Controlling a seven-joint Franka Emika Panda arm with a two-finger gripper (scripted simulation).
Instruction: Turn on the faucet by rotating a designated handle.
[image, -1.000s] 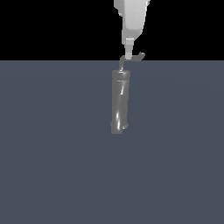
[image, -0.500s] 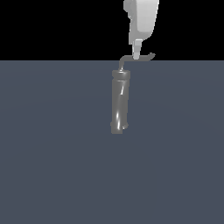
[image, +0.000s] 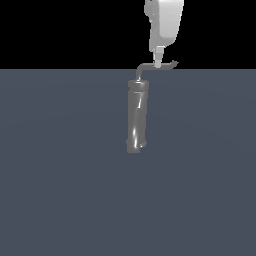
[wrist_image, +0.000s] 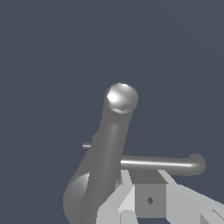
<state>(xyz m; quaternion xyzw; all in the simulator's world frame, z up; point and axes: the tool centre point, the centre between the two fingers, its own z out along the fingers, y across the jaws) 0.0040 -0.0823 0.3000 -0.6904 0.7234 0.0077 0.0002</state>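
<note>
The faucet (image: 137, 117) is a tall shiny grey cylinder standing on the dark floor, seen from above in the wrist view as faucet (wrist_image: 107, 144). Its handle (image: 159, 66), a thin bent rod with a small upturned tip, sticks out from the top towards the exterior view's right. My white gripper (image: 158, 62) comes down from above and its narrow tip touches the rod near the middle. In the wrist view the handle (wrist_image: 162, 163) runs just beyond the gripper (wrist_image: 146, 188), whose fingers sit together with no gap showing. Nothing is held between them.
A flat dark blue-grey floor (image: 60, 175) spreads around the faucet, with black background above it. No other object shows.
The handle has swung round towards the exterior view's right and now looks longer. My gripper has moved right with it, staying against the rod.
</note>
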